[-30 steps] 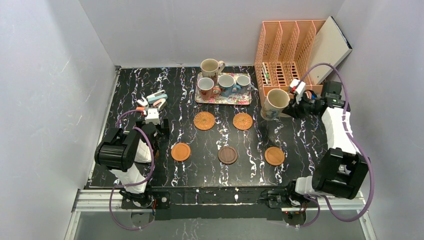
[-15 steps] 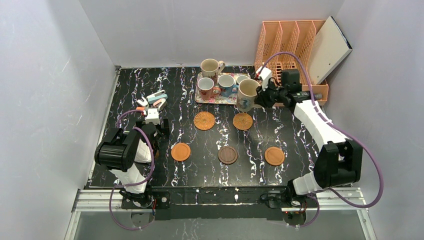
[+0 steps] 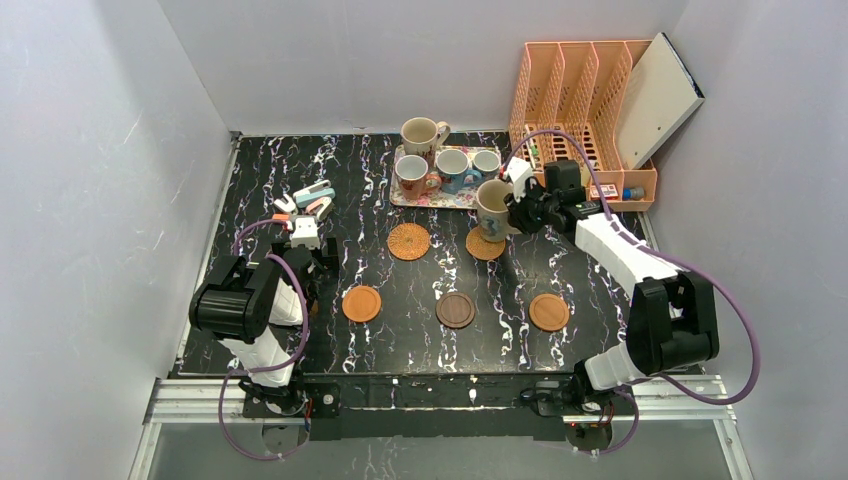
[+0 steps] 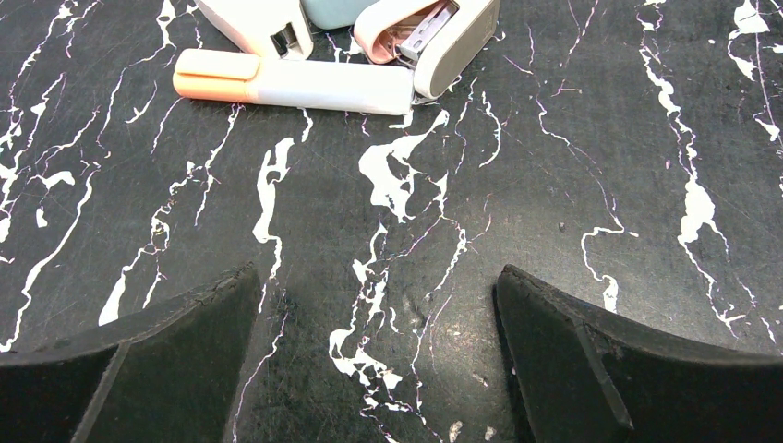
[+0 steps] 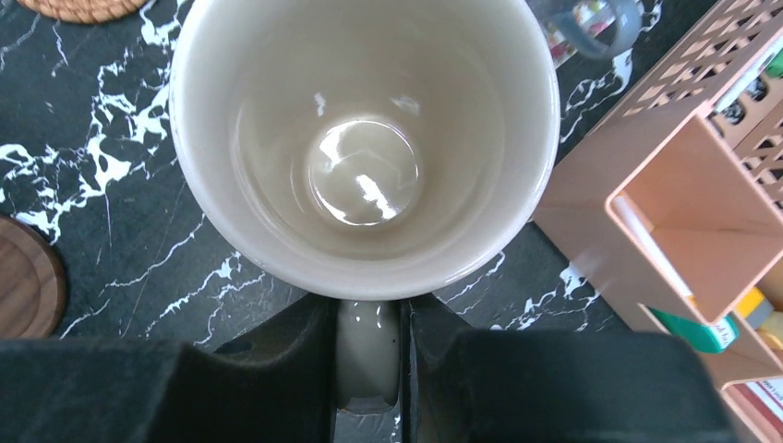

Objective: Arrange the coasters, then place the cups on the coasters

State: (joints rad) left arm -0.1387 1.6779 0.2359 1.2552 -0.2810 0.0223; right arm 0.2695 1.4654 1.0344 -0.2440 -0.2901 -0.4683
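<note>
My right gripper (image 3: 514, 203) (image 5: 367, 343) is shut on the handle of a large cream cup (image 3: 493, 207) (image 5: 365, 138). The cup is held upright and empty, just over the far edge of the right woven coaster (image 3: 484, 247). A second woven coaster (image 3: 408, 241) lies to its left. Nearer the arms lie a smooth orange coaster (image 3: 361, 303), a dark wood coaster (image 3: 455, 309) (image 5: 23, 277) and another orange coaster (image 3: 548, 311). A cream cup (image 3: 421, 134) stands at the floral tray's (image 3: 440, 199) far edge. On the tray stand a red-handled cup (image 3: 411, 176), a blue cup (image 3: 452, 168) and a small cup (image 3: 487, 162). My left gripper (image 3: 303, 233) (image 4: 379, 305) is open over bare table.
An orange file rack (image 3: 575, 110) (image 5: 683, 212) stands close to the right of the held cup, with a white board (image 3: 655, 95) leaning on it. Staplers and a marker (image 3: 310, 200) (image 4: 295, 83) lie just beyond the left gripper. Grey walls close in the table.
The right arm has carried the cream cup from in front of the rack leftward, then down toward the right woven coaster. The left arm has not moved.
</note>
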